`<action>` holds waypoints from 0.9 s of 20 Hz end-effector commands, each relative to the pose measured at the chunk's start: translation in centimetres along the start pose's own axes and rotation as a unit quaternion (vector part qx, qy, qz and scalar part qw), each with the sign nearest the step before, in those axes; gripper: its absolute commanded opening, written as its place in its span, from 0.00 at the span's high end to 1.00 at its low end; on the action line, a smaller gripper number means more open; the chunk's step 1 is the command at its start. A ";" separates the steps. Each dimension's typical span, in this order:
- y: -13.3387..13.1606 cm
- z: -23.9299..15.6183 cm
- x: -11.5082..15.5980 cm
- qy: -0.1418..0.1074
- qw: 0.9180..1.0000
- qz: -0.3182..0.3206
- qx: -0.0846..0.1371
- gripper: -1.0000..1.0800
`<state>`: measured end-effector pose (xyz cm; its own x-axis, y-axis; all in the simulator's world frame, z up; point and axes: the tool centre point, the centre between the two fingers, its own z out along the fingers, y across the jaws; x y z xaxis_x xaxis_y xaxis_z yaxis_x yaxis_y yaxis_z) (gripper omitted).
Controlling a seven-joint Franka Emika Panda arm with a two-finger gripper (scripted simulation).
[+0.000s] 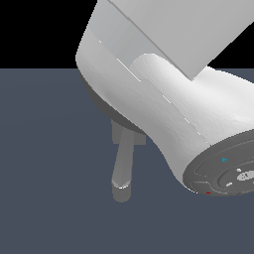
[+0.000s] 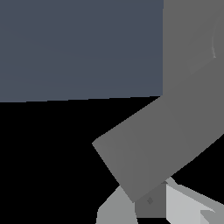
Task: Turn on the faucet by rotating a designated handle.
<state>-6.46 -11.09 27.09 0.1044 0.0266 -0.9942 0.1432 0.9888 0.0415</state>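
In the exterior view, the dark blue-grey floor (image 1: 44,173) fills the left side, flat and plain under a black backdrop. Moving right, the faucet (image 1: 122,166) comes up just left of centre: its thick rounded spout (image 1: 122,171) slants down toward the camera and ends in a rounded tip, while a piece of its flat base plate (image 1: 139,140) peeks out behind. Right of that, the white robot arm (image 1: 163,94) takes over, a big pale link sweeping from the top down to the exterior view's right edge, ending in a dark ringed joint face (image 1: 225,171). It covers the upper part of the faucet, and the gripper is out of sight in this view.

In the wrist view, the grey handle (image 2: 153,148) is right up close, a flat bar with a squared end crossing the picture at a slant, joined to a grey upright piece of the fixture. Pale fingers (image 2: 183,205) of the gripper (image 2: 151,208) show at the edge, beneath the squared end. Whether they are spread or pinching the bar cannot be told from here.
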 end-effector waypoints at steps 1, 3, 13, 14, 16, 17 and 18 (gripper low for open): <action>0.3 0.0 1.8 0.039 0.999 -0.020 -0.027 1.00; -0.1 0.0 2.3 0.042 0.998 -0.023 -0.028 1.00; -1.2 -0.3 4.0 0.042 0.998 -0.025 -0.028 1.00; -1.3 -0.3 4.3 0.043 0.998 -0.025 -0.028 1.00; -1.5 -0.3 4.9 0.043 0.998 -0.025 -0.029 1.00; -1.6 -0.3 5.2 0.044 0.998 -0.026 -0.029 1.00; -1.7 -0.3 5.5 0.044 0.998 -0.026 -0.029 1.00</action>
<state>-6.57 -13.10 22.78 0.0394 -0.0122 -0.9991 0.1092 0.9940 -0.0079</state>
